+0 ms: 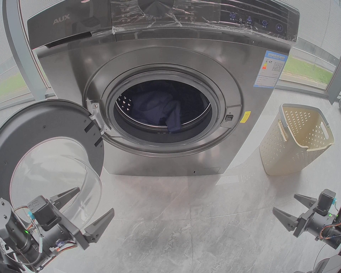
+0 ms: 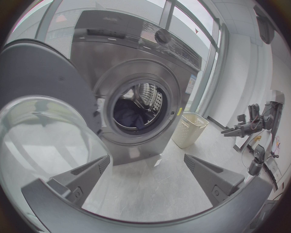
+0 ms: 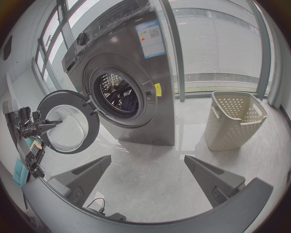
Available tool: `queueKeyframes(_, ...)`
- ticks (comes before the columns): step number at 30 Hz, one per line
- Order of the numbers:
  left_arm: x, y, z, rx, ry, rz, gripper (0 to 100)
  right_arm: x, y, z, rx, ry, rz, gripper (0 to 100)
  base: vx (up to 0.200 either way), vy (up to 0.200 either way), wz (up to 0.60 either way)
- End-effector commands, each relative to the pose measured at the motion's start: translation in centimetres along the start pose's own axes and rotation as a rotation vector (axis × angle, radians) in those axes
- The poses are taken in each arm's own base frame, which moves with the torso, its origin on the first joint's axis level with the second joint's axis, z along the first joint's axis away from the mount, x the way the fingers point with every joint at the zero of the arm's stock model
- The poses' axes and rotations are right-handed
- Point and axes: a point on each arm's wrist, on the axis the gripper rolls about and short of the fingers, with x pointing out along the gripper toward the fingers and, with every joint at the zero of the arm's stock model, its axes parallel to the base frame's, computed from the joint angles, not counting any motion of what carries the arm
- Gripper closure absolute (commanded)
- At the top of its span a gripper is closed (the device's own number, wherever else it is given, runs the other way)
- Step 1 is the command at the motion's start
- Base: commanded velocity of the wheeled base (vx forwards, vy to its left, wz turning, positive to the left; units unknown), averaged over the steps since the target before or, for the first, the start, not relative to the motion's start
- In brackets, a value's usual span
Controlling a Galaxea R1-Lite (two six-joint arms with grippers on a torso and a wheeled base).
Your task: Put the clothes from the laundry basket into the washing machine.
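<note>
Head view: clothes [image 1: 160,106] lie in washer [image 1: 160,57]; right claw [image 1: 284,203] released; left claw [image 1: 96,199], released beside washer's door [image 1: 46,121], could bump it.

Daylight from the windows [image 3: 212,45] behind the washing machine [image 1: 170,117] floods my feeds, bright and even. The glossy floor [image 1: 177,220] mirrors the machine's base as a pale sheen, and the laundry basket [image 1: 296,138] throws only a soft shadow. Glare streaks the plastic film over the control panel [image 1: 199,14] and the open door's glass bowl [image 1: 53,170]. The drum [image 1: 199,103] sits dark, the clothes [image 1: 156,106] inside it murky. Both my wrist views bulge, with straight frames bowing and corners black.
</note>
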Motion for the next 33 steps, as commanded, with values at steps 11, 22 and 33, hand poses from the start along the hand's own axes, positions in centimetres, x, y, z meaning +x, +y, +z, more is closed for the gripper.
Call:
queueKeyframes(11, -10.1, 3.1, -1.1, -0.026, -0.108, 0.192, 0, -9.5, -2.1, -2.6, 0.044, -0.25, -0.21, 0, -0.145, 0.0, 0.0)
queueKeyframes(22, -13.4, 3.0, -3.7, -0.037, -0.124, 0.268, 0, -11.3, -1.9, -4.8, 0.011, -0.285, -0.268, 0, -0.145, 0.0, 0.0)
queueKeyframes(33, -14.8, 2.5, -6.2, -0.023, -0.066, 0.394, 0, -12.4, -1.4, -7.3, -0.041, -0.293, -0.349, 0, 0.0, 0.0, 0.0)
